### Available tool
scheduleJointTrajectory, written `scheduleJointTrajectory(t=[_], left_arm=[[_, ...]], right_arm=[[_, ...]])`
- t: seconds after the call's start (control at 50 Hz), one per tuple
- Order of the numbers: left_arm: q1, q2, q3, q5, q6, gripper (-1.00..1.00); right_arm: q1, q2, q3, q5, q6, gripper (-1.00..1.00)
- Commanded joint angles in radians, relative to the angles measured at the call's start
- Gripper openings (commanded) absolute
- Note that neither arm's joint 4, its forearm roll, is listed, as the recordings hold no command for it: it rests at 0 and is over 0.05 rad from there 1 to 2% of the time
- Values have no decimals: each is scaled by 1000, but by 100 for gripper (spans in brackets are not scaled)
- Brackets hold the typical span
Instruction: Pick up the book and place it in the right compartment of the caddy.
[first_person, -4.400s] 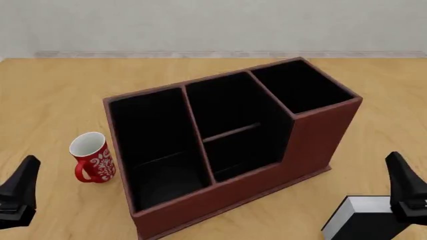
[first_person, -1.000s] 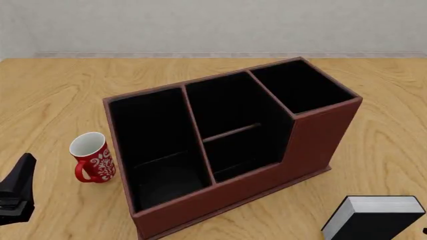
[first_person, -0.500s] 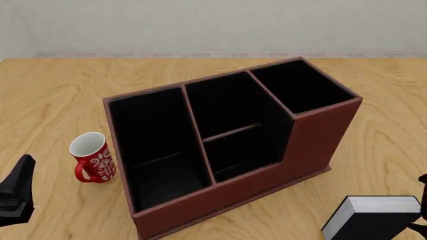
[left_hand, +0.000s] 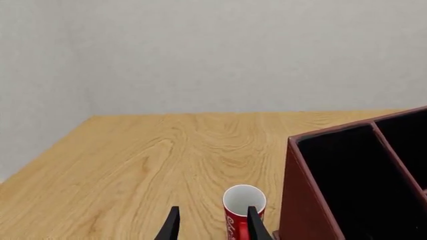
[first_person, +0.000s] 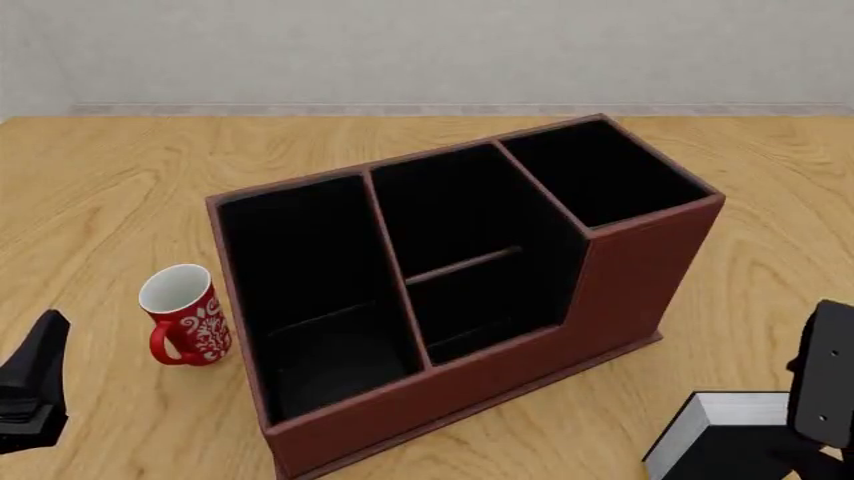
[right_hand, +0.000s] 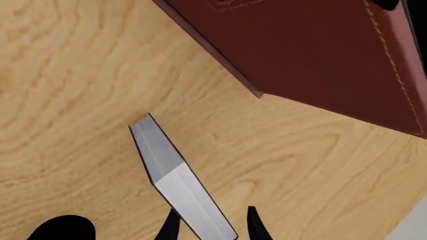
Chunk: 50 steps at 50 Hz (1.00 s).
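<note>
The book (first_person: 727, 440) stands on the table (first_person: 107, 200) at the near right, just in front of the caddy's (first_person: 627, 290) tall end, white page edges (right_hand: 180, 185) facing up. The right gripper (right_hand: 209, 224) hangs right above it: in its wrist view the two fingers are spread, one on each side of the book's end, with the pages showing between them. I can't tell whether either finger touches the covers. From the front, the right arm hides the book's far corner. The right compartment (first_person: 601, 175) holds nothing, its black lining bare.

Over on the left, the left gripper (left_hand: 212, 227) sits low near the table edge, fingers apart with nothing between them, close to the mug (first_person: 183, 315), which stands upright just beside the caddy's long section.
</note>
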Motion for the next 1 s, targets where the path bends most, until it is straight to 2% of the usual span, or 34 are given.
scheduleJointTrajectory(t=[0.02, 0.08, 0.12, 0.14, 0.16, 0.18, 0.22, 0.42, 0.44, 0.46, 0.5, 0.54, 0.58, 0.62, 0.72, 0.8, 0.86, 1.0], left_arm=[[2, 5, 0, -5, 0, 100], [3, 14, 0, -16, 3, 100], [4, 19, 1, -23, 1, 100], [5, 20, 1, -26, 4, 100], [5, 22, 1, -29, 3, 100], [5, 24, 1, -30, 2, 100], [5, 21, 0, -28, 3, 100], [3, 17, 1, -25, -1, 100], [3, 18, 1, -25, -2, 100], [4, 19, 1, -26, -2, 100], [4, 21, 1, -27, -2, 100], [6, 26, 1, -32, -3, 100], [6, 34, 0, -36, -3, 100], [5, 36, 0, -38, -4, 100], [2, 37, 0, -37, -6, 100], [3, 34, 1, -37, -7, 100], [2, 32, 1, -36, -9, 100], [0, 31, 0, -37, -9, 100]], right_arm=[[52, 38, 51, -63, 56, 100], [69, 37, 71, -69, 78, 100], [100, 56, 63, -57, 134, 100], [96, 50, 68, -57, 129, 100], [94, 53, 64, -59, 135, -100], [141, 66, 55, -39, 190, -100], [175, 67, 44, -25, 236, -100], [236, 43, 19, 24, 299, -100], [247, 39, 15, 29, 311, -100], [286, 41, 4, 45, 361, -100], [280, 17, 9, 62, 352, -100], [328, 6, -1, 81, 409, -100], [349, -10, 4, 83, 430, -100], [410, -20, -1, 95, 495, -100], [489, -42, -21, 121, 585, -100], [512, -52, -29, 145, 610, -100], [551, -56, -46, 175, 657, -100], [601, -68, -75, 212, 717, -100]])
